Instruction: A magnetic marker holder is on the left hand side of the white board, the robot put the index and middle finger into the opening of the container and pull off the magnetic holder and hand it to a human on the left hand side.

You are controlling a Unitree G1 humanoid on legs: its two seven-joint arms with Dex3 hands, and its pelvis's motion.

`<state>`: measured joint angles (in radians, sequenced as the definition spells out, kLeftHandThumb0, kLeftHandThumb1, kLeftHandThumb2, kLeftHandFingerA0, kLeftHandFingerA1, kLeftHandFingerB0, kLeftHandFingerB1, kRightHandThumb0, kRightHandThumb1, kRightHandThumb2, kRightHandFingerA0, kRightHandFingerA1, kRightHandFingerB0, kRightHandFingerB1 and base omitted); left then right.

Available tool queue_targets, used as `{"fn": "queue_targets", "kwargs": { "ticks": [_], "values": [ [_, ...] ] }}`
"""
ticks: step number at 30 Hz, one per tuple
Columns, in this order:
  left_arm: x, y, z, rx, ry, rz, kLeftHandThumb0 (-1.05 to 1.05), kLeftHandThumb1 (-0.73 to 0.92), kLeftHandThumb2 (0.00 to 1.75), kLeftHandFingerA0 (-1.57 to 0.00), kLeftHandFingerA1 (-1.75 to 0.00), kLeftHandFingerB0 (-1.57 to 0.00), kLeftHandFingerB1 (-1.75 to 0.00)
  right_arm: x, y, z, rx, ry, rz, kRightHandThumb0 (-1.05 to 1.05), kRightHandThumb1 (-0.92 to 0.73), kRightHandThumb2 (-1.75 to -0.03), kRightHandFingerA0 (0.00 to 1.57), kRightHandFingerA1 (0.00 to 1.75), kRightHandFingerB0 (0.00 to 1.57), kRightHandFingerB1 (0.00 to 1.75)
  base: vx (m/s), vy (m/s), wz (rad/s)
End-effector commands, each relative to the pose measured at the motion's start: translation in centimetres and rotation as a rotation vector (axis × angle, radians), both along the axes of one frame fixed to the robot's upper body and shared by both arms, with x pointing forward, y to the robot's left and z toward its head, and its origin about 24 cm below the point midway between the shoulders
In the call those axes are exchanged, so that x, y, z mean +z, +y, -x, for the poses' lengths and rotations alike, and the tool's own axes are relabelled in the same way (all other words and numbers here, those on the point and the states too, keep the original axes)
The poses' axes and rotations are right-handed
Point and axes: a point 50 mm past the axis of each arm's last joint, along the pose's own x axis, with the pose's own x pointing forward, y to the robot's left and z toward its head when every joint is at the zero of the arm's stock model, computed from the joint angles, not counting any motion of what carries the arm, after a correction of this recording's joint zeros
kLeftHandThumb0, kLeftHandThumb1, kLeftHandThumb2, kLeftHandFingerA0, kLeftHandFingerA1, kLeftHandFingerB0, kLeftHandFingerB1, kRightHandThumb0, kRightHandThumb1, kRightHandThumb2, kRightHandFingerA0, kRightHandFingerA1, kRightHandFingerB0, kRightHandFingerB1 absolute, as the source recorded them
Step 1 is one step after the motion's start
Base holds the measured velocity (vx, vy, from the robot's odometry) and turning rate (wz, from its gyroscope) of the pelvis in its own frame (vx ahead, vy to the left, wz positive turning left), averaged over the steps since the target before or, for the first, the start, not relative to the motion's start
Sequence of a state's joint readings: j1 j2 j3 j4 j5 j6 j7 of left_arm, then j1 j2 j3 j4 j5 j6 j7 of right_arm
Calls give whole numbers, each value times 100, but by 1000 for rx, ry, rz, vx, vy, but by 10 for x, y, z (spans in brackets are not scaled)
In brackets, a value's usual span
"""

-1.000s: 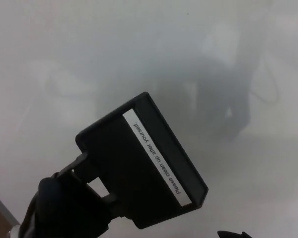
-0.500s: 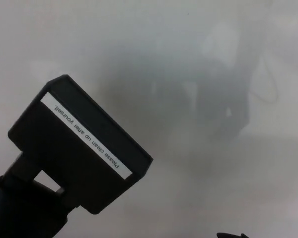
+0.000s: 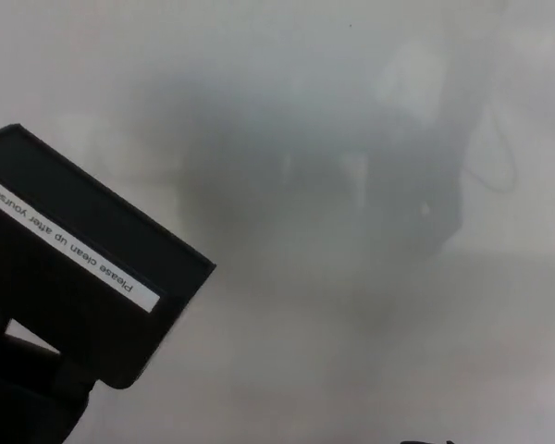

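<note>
Matte black on the magnetic holder (image 3: 83,277) at eight o'clock, crossed by a narrow white label strip (image 3: 69,242) with small black lettering reading "Please clean up after yourself". Black too on the left hand (image 3: 23,398) at seven o'clock, with a small pale gap between it and the holder. Pale grey-white across the whiteboard (image 3: 287,83), clouded with a dark grey smoky reflection from centre towards two o'clock.

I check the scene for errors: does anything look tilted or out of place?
Yes. The black marker holder is tilted, its white label running diagonally with the text upside down, at the picture's left edge. The left hand holds it from below.
</note>
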<state>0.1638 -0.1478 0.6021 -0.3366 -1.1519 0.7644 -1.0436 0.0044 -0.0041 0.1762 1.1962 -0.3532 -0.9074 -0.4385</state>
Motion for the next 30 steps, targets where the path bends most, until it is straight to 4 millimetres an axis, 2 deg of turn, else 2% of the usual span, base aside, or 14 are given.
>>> {"fn": "queue_targets", "kwargs": {
  "ticks": [1, 7, 8, 18, 19, 20, 21, 30],
  "values": [
    [13, 10, 5, -92, -77, 213, -59, 67, 61, -51, -35, -36, -38, -4, -12, 9, -3, 41, 41, -45, -52, -92, 86, 77, 49, 63, 0, 0, 0],
    [14, 11, 5, -91, -74, 211, -59, 68, 61, -50, -35, -36, -38, -4, -11, 6, 3, 37, 42, -44, -52, -92, 86, 77, 50, 63, 0, 0, 0],
    [15, 11, 5, -93, -72, 211, -60, 68, 61, -50, -35, -36, -38, -3, -11, 6, 6, 35, 43, -44, -64, -59, 88, 63, 56, 50, 0, 0, 0],
    [17, 10, 3, -103, -76, 212, -62, 67, 61, -48, -35, -34, -38, -3, -11, 6, 12, 30, 51, -45, -64, -59, 88, 64, 56, 49, 0, 0, 0],
    [17, 10, 3, -104, -74, 214, -60, 68, 61, -49, -35, -34, -38, -3, -11, 6, 13, 27, 54, -45, -53, -93, 86, 77, 50, 63, 0, 0, 0],
    [18, 10, 3, -105, -71, 217, -60, 68, 61, -49, -35, -34, -38, -2, -11, 6, 13, 24, 57, -45, -53, -93, 86, 77, 50, 63, 0, 0, 0],
    [18, 10, 3, -103, -69, 220, -60, 68, 61, -51, -36, -37, -37, -2, -11, 4, 13, 22, 60, -45, -65, -59, 87, 62, 55, 50, 0, 0, 0],
    [16, 10, 4, -101, -58, 233, -61, 68, 61, -50, -36, -37, -37, -1, -12, 2, 18, 13, 70, -43, -64, -59, 88, 64, 56, 50, 0, 0, 0]
  ]
}}
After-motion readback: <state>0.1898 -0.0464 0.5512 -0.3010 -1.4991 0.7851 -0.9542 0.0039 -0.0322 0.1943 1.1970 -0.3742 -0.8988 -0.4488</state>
